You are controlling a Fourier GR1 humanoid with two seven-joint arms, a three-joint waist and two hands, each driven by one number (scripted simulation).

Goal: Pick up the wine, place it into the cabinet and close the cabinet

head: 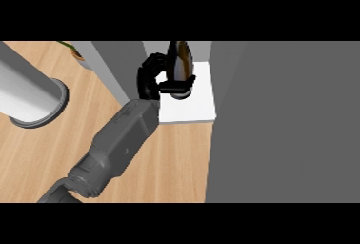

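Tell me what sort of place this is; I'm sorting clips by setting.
Probably a kitchen: a wooden counter, a grey cabinet with a white shelf inside, and a wine bottle that a robot hand holds there.

Light is soft, even and moderately bright, with no single source showing. The wooden counter [42, 157], from 7 to 9 o'clock, is lit flatly and warmly. The white shelf [200, 102] near 12 o'clock is the brightest patch, without glare. The grey door [288, 124] filling 3 o'clock is a dull, uniform mid-tone. The pillar [21, 90] at 9 o'clock shades from pale to darker grey across its curve, with a thin dark rim at its base. The forearm [119, 143] carries a faint sheen. The left hand [151, 71] is near-black with little detail, and the wine bottle [183, 59] it holds shows a narrow pale highlight.
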